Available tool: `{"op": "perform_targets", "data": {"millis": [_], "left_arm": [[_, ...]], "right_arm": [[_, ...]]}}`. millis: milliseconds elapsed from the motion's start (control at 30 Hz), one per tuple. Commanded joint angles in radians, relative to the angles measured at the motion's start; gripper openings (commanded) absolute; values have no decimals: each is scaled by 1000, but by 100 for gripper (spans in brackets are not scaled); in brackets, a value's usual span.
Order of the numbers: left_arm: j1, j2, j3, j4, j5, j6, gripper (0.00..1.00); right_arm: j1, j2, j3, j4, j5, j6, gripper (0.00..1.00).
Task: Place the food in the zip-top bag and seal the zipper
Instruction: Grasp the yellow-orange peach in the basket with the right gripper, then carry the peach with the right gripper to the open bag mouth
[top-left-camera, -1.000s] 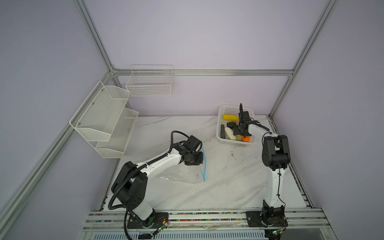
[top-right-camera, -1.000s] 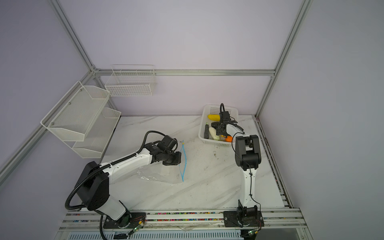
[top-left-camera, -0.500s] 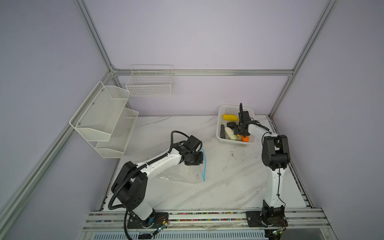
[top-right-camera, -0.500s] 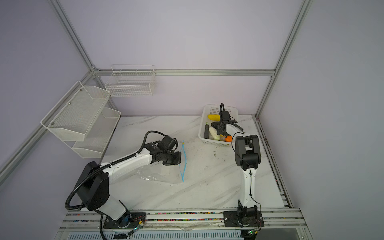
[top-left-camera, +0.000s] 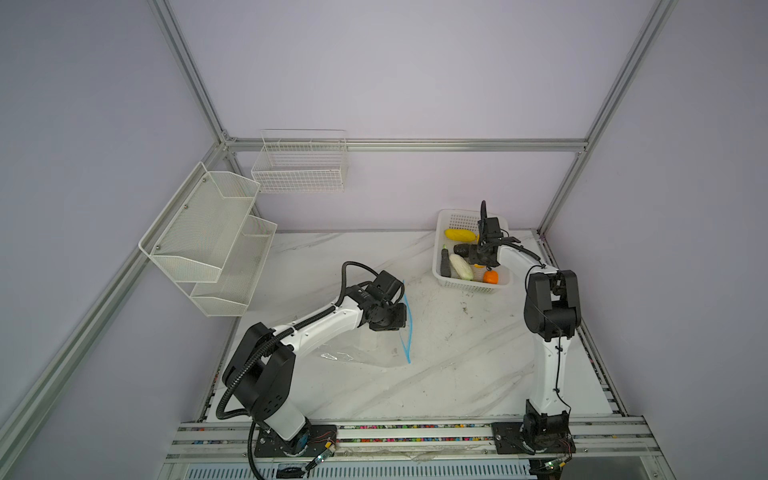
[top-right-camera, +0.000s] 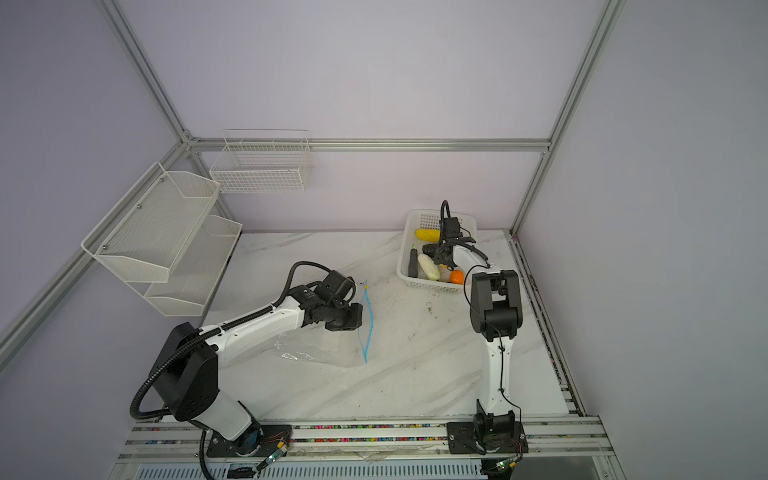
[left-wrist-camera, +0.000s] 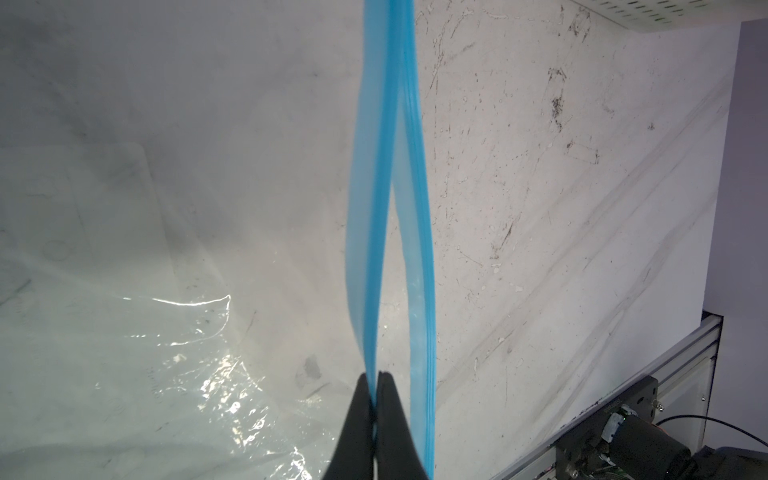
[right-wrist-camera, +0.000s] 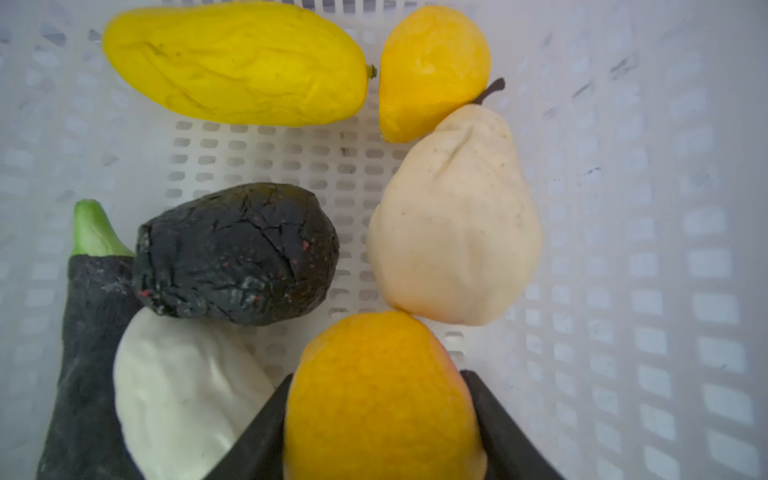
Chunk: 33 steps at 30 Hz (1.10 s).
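The step in hand appears to be picking up a first piece of food. In both top views no coloured piece shows inside the crinkly transparent zip-top bag (top-left-camera: 353, 351), which lies on the white marbled table (top-left-camera: 457, 365) at the centre of the frame. It is well apart from the white perforated plastic basket (top-left-camera: 467, 286) at centre right, where the toy pieces sit. In the right wrist view the right gripper (right-wrist-camera: 376, 376) has its jaws partly spread, pressed against both flanks of a round orange-yellow toy fruit (right-wrist-camera: 378, 411). The fruit is being lifted off the basket floor and touches a cream toy pear (right-wrist-camera: 453, 232). The left gripper (left-wrist-camera: 376, 380) is pressed together, pinching one lip of the light-blue zipper strip (left-wrist-camera: 368, 249) and lifting it away from the other lip, so the mouth gapes narrowly. The next move probably calls for continuing the straight lift clear of the neighbouring pieces, then a carry across to that narrow opening.
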Motion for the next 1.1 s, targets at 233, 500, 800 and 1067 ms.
{"op": "perform_targets", "data": {"millis": [233, 500, 800, 1067], "left_arm": [[3, 3, 60, 35, 27, -5, 0], [3, 12, 72, 36, 33, -4, 0], [3, 16, 87, 33, 37, -4, 0], [5, 28, 113, 34, 42, -10, 0]], "right_arm": [[-1, -102, 20, -4, -49, 19, 55], [-1, -174, -49, 35, -113, 25, 55], [25, -418, -309, 141, -396, 86, 53], [166, -617, -549, 230, -540, 129, 53]]}}
